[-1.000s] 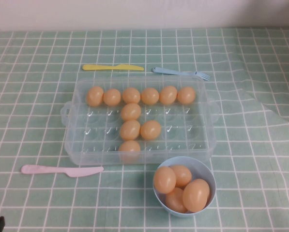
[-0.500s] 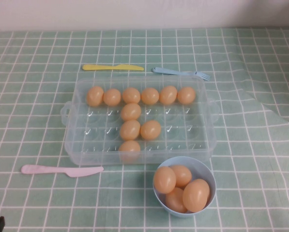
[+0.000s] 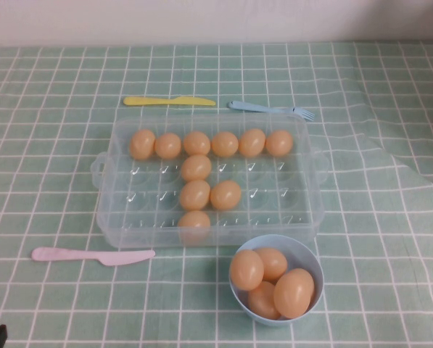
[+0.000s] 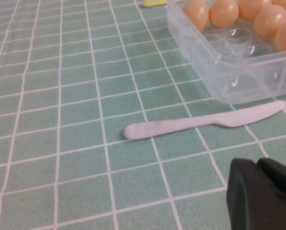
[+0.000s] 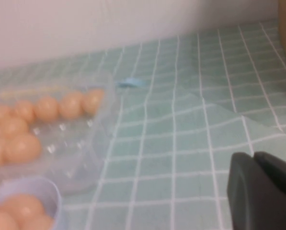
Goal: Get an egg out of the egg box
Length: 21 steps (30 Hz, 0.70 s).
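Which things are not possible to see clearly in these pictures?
- Left gripper: cut by the left wrist view's edge; only a dark corner in the high view.
- Right gripper: cut by the right wrist view's edge, absent from the high view.
- Egg box: blurred, cropped in the right wrist view.

Eggs in egg box: 10 total. 6 in far row, e.g. leftmost egg; 4 more nearer, 3 stacked in one column + 1 beside middle one.
Eggs in light-blue bowl: 4.
Eggs overall: 14.
Egg boxes: 1. Bowls: 1.
Plastic knives: 2, i.e. yellow knife beyond box, pink knife on near side.
Forks: 1, blue fork.
Grippers: 2. Left gripper near pink knife; right gripper over cloth, right of box.
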Motion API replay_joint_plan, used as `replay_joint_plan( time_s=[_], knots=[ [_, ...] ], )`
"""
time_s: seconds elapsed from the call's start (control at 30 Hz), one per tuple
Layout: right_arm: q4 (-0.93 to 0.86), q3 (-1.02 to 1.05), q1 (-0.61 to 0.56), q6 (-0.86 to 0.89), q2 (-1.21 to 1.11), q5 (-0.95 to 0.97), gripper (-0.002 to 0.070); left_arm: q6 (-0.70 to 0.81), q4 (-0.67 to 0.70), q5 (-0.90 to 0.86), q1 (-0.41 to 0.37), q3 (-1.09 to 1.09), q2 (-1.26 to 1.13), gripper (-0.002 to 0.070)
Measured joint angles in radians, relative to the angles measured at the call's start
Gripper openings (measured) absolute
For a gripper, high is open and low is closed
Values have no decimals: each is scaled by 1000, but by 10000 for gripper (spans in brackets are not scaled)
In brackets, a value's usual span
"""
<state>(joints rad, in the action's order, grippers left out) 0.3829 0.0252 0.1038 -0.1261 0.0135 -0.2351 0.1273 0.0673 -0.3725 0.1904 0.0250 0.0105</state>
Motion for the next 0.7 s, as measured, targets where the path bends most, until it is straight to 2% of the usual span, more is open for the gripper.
replay_joint_plan(
  time_s=[0.2, 0.43, 0.53, 0.7],
  knots=[
    [236, 0, 0, 0, 0, 93, -17, 0, 0, 0, 0, 0, 0, -3],
    [300, 0, 0, 0, 0, 134, -17, 0, 0, 0, 0, 0, 0, -4],
    [338, 0, 0, 0, 0, 108, -17, 0, 0, 0, 0, 0, 0, -3],
    [374, -82, 0, 0, -63, -40, -17, 0, 0, 0, 0, 0, 0, -3]
  ],
)
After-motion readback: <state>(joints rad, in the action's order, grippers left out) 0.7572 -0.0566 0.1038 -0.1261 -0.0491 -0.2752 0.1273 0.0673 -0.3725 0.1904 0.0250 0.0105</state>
